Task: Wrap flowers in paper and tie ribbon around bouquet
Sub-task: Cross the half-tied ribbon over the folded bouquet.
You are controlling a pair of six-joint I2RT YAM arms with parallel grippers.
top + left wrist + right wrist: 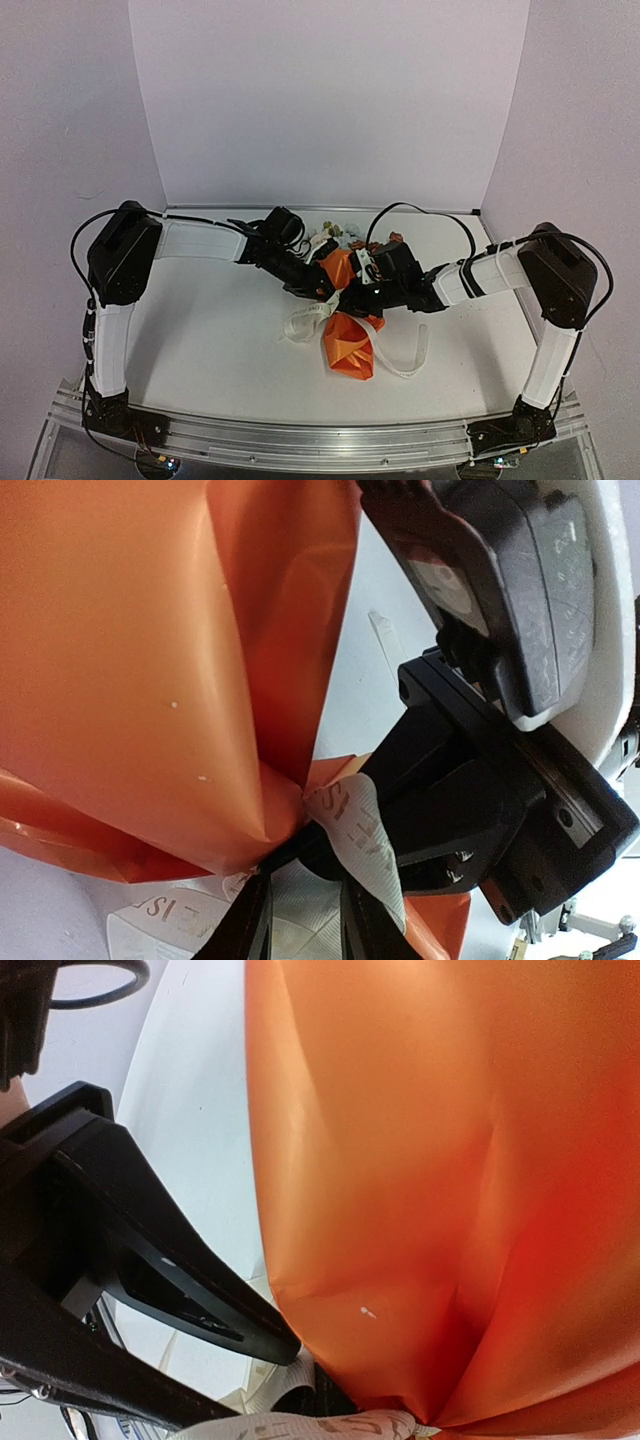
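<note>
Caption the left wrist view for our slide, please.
Lettered ribbon crosses the gathered waist of the orange paper, right gripper close beside.

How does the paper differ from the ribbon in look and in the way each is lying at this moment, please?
The paper is a broad, glossy orange sheet; the ribbon is a narrow cream-white strip with printed lettering. The paper is gathered and pinched to a tight waist, while the ribbon crosses that waist. The paper bunches into one crumpled mass; the ribbon trails in loose loops over the table. Both meet at that pinched waist.
</note>
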